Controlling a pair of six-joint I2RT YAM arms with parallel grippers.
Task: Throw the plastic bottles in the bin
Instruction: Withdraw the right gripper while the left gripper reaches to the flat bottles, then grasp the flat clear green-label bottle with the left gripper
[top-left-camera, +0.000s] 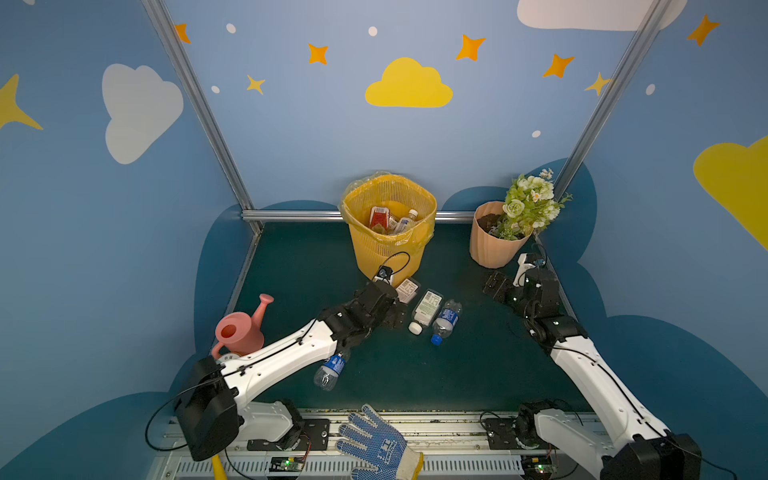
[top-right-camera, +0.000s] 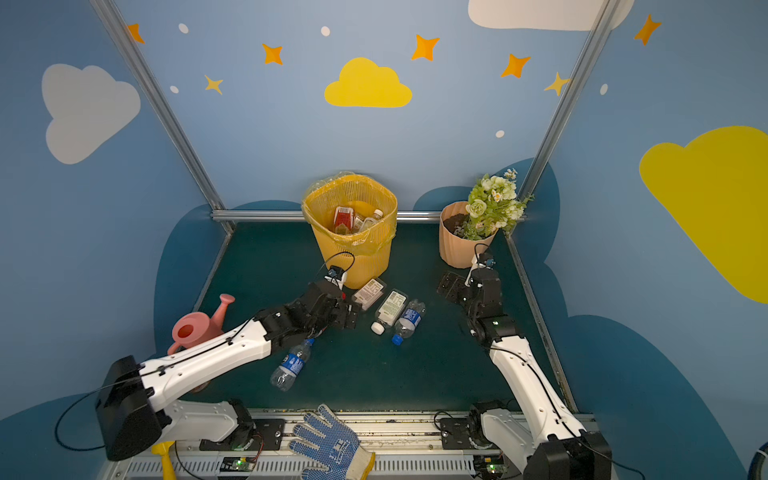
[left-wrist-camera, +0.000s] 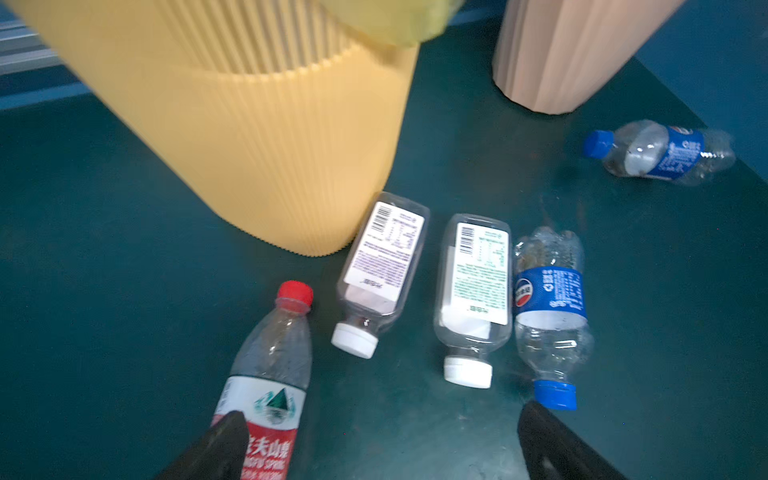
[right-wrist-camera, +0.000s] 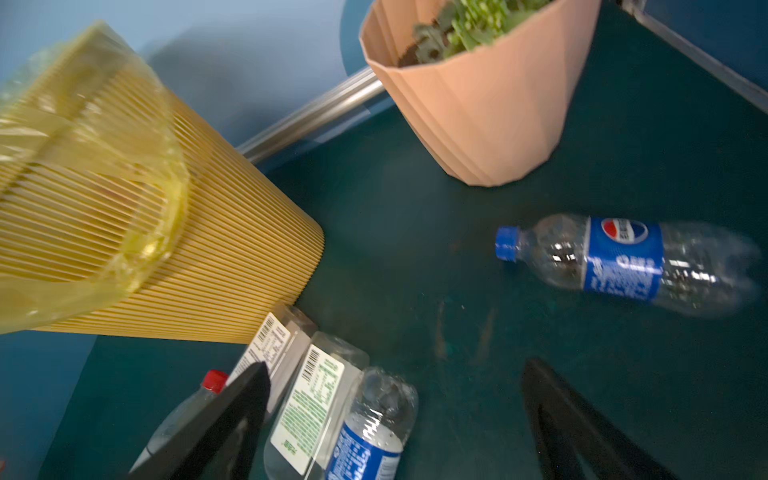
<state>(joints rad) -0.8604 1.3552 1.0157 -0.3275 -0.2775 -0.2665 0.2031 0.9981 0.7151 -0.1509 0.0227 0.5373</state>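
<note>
**Left hand** (left-wrist-camera: 380, 415): fingers wide apart, gripping nothing, low over the dark green desk (top-left-camera: 457, 374), just near of the tall yellow ribbed plastic bin (top-left-camera: 388, 253).
- A clear red-capped plastic bottle (left-wrist-camera: 268, 374) lies by one finger; contact cannot be told.
- Just right of this hand, side by side, lie:
  - a clear white-capped bottle with purple-printed label (top-left-camera: 408, 289), at the bin's foot;
  - a clear white-capped bottle with green-printed label (top-left-camera: 426, 309);
  - a crumpled blue-capped, blue-labelled bottle (top-left-camera: 446, 322).
- A second blue-labelled bottle (top-left-camera: 331, 370) lies on the near side of the left arm.

**Right hand** (right-wrist-camera: 395, 368): fingers apart, empty, near the peach ribbed flower pot (top-left-camera: 494, 245).
- A third blue-labelled bottle (right-wrist-camera: 623, 262) lies on the desk close by.

**Bin:** several discarded bottles (top-left-camera: 392, 220) lie inside.
</note>
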